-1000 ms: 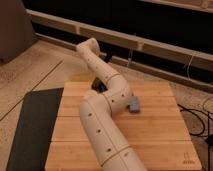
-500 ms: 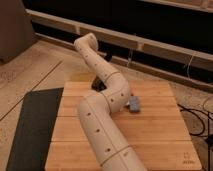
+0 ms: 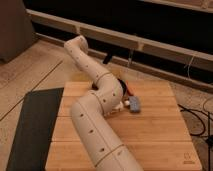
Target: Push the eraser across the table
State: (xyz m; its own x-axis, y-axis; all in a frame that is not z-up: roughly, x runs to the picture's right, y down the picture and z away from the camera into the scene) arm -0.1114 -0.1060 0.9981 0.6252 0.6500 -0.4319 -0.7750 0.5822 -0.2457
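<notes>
**A:** Start at the left. What's there?

**B:** A dark grey mat [image 3: 32, 125] lies on the floor. Its long edge runs right along the left side of the table [image 3: 160, 127], a light top of long wooden planks.

**A:** And the robot?

**B:** Its cream arm [image 3: 95, 130] comes in at the bottom edge and crosses the middle of the table. It bends at a fat joint, then reaches away to the upper left, past the table's far edge and over the floor [image 3: 45, 65], where it ends in a rounded elbow.

**A:** Where's the end effector?

**B:** The end effector [image 3: 127, 89] is hidden behind the arm, low over the far part of the table. Its fingers are pressed together, and I cannot tell whether anything sits between them.

**A:** The eraser?

**B:** The eraser [image 3: 123, 105] shows as a small white sliver on the table at the arm's right edge, just in front of a dark round object and partly covered by the arm. Just beside it on the right lies a blue-grey block [image 3: 135, 105]. I can't tell whether the two touch.

**A:** Further right?

**B:** More planks, with a small dark logo [image 3: 189, 157] at the table's near right corner. Dark cables [image 3: 200, 117] lie on the floor beyond the right edge.
</notes>
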